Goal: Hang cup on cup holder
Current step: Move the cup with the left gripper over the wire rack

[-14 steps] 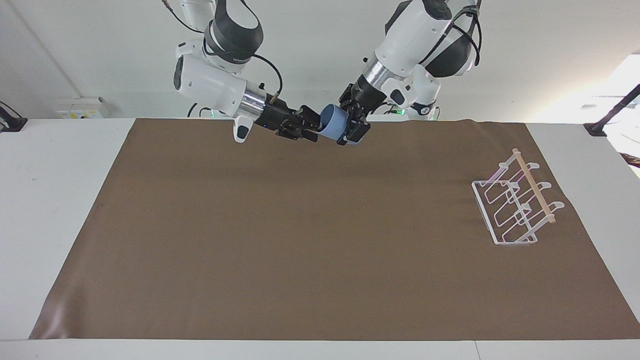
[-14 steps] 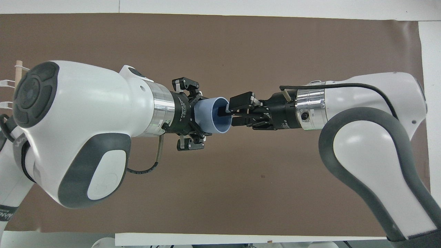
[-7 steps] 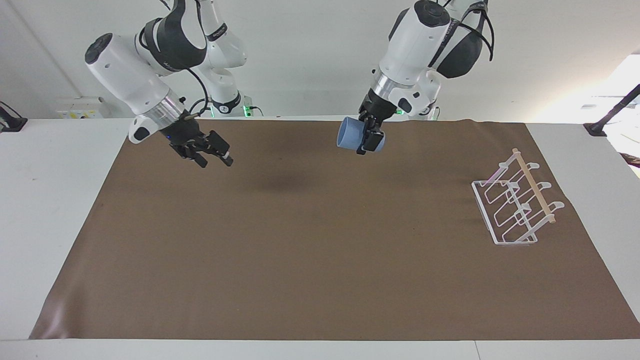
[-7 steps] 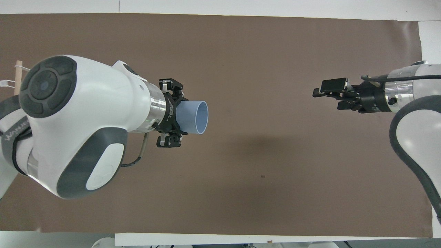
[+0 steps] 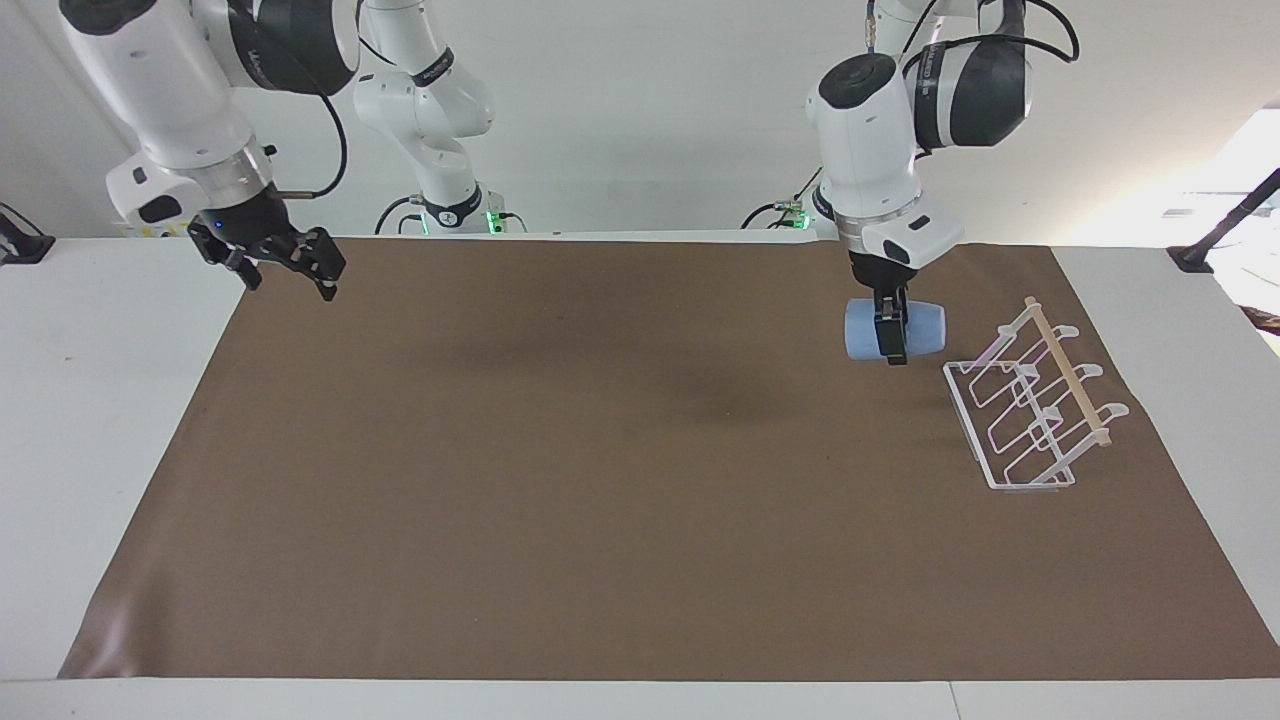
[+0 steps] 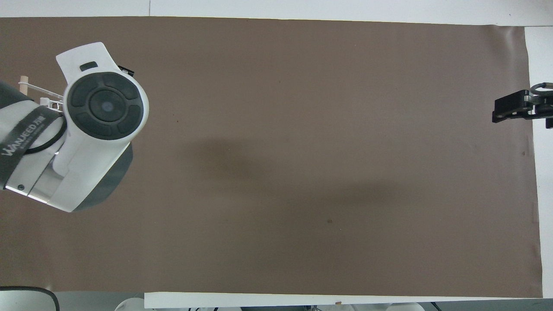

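Note:
My left gripper [image 5: 893, 347] is shut on the light blue cup [image 5: 925, 326] and holds it on its side, up in the air over the mat just beside the cup holder [image 5: 1035, 408]. The holder is a white wire rack with a thin wooden rod, standing on the mat at the left arm's end. In the overhead view the left arm [image 6: 101, 112] hides the cup, and only the holder's rod tip [image 6: 23, 82] and some of its white wire show. My right gripper [image 5: 288, 278] is open and empty, raised over the mat's edge at the right arm's end. One of its fingers [image 6: 510, 110] shows in the overhead view.
A brown mat [image 5: 600, 450] covers most of the white table [image 5: 100, 400]. Nothing else stands on it.
The right gripper let go of the cup and drew back to its own end of the table. The left arm swung the cup over to beside the holder.

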You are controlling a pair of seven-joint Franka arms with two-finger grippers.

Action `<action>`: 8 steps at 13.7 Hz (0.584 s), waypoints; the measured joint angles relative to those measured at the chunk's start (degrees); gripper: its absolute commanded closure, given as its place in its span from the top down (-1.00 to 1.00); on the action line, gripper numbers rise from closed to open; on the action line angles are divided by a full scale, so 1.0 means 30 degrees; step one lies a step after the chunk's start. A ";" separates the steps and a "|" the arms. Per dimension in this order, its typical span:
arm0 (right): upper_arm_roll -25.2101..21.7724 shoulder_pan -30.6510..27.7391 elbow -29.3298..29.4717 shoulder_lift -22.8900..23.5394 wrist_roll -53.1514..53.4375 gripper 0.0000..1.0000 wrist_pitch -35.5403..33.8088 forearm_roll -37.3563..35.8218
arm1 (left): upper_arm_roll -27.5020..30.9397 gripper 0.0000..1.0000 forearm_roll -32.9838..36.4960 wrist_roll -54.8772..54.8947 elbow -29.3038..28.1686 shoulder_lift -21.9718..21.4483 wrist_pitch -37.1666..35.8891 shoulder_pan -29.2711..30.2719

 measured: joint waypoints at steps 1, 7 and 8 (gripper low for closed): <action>0.0003 -0.0086 0.0649 0.0062 -0.0533 0.99 -0.0825 -0.0507 | -0.0007 -1.00 0.2265 0.0002 -0.0243 0.0611 -0.0535 0.0002; -0.0077 -0.0866 0.0988 0.0244 -0.4053 0.99 -0.3303 -0.0587 | 0.0071 -1.00 1.1178 -0.0252 -0.2167 0.1847 -0.2355 0.0722; -0.0082 -0.0880 0.0924 0.0243 -0.4086 0.99 -0.3412 -0.0543 | 0.0078 -1.00 1.2221 -0.0537 -0.2276 0.1960 -0.2743 0.1017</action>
